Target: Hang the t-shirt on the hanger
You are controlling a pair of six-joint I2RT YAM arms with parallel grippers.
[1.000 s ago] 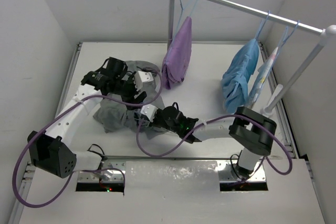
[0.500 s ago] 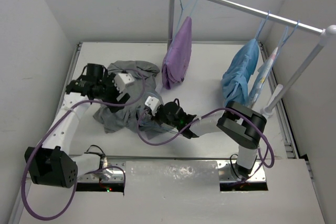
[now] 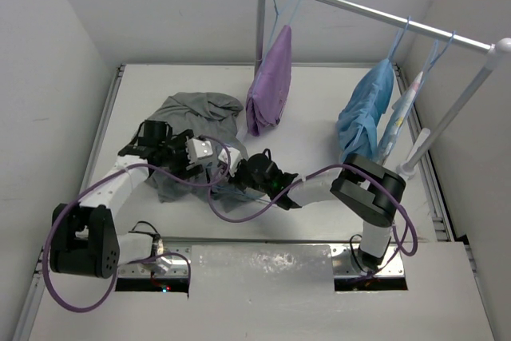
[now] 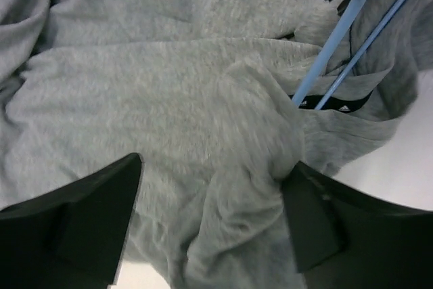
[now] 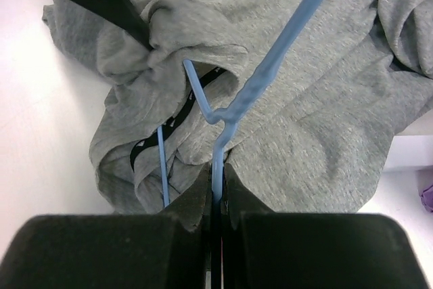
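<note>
T-shirt (image 3: 196, 109) lies as a crumpled grey heap on the counter (image 3: 319, 101), left of centre and in front of the rail (image 3: 375, 12) where a purple garment (image 3: 270, 81) and a light-blue garment (image 3: 363, 113) hang. The job looks to be at an early-to-middle stage. The right end effector (image 5: 215, 174) is clamped tight on the pale-blue hanger (image 5: 270, 65). In the right wrist view, one end of the hanger dips into the neck opening, where the dark collar tape shows; the other arm is still outside, above the cloth. Neither shoulder appears seated on the wire, and how far the frame reaches inside cannot be told. The left end effector (image 4: 210, 201) has its jaws spread wide over a fold of grey fabric just beside the collar, gripping nothing. What seems left is to draw the neck and both shoulders over the frame so the garment sits squarely on it.
</note>
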